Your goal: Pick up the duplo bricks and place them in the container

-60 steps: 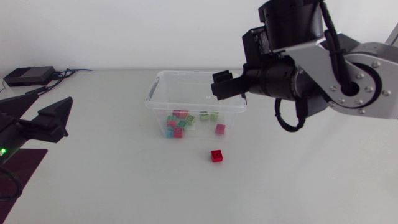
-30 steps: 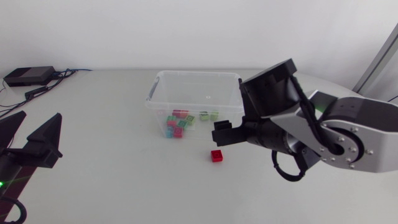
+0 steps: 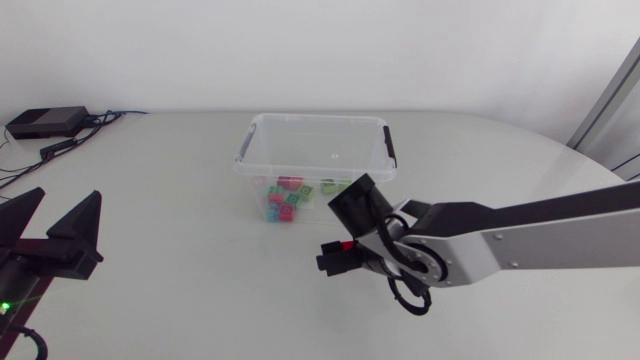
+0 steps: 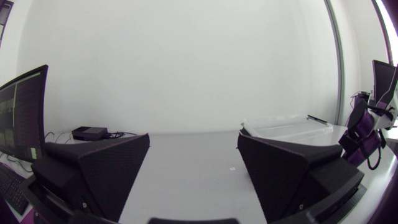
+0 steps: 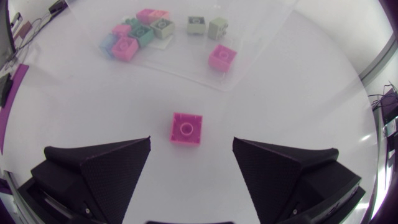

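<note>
The loose duplo brick [image 5: 186,129] is a small square block, red to pink, with a round stud showing on its top face. It lies flat on the white counter [image 3: 180,270], just in front of the container [image 3: 316,118] and outside it. The right tool [image 3: 333,262] hangs directly over the brick with its two wedge fingers spread. In the right wrist view the brick sits in the gap between them, a little ahead of their tips, and neither finger touches it.

The container is a clear plastic tub with a rounded rim and a dark clip on one end. Through its wall a heap of bricks [image 3: 290,197] shows on the bottom: pink, red, green and pale grey-green ones, most bunched together and one pink brick [image 5: 222,57] lying apart, nearest the loose brick.

The left tool [image 3: 62,205] is well away at the counter's near left side, released, with nothing between its fingers.
</note>
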Motion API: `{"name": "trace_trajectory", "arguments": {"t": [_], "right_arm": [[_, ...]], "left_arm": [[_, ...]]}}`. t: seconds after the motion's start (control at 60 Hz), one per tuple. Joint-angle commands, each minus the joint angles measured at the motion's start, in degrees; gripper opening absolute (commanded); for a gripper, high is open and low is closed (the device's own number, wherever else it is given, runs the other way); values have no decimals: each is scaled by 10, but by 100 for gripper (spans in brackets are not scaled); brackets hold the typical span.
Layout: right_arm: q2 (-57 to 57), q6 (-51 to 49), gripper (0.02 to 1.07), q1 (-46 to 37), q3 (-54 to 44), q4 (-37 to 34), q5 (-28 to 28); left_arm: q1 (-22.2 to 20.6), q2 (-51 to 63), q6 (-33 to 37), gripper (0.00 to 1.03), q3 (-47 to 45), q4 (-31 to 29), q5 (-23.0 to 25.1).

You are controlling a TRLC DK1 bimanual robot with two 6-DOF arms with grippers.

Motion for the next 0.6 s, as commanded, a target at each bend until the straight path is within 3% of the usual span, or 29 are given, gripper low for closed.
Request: {"name": "trace_trajectory", "arguments": {"t": [0.0, 0.433, 0.583], "right_arm": [[37, 8, 97, -1, 12, 5, 4], [112, -13, 92, -16, 56, 19, 10], [122, -19, 75, -22, 67, 19, 9]], "left_arm": [[5, -17, -16, 99, -25, 1, 1], [1, -60, -21, 99, -82, 24, -13], [1, -60, -18, 99, -90, 31, -17]]}}
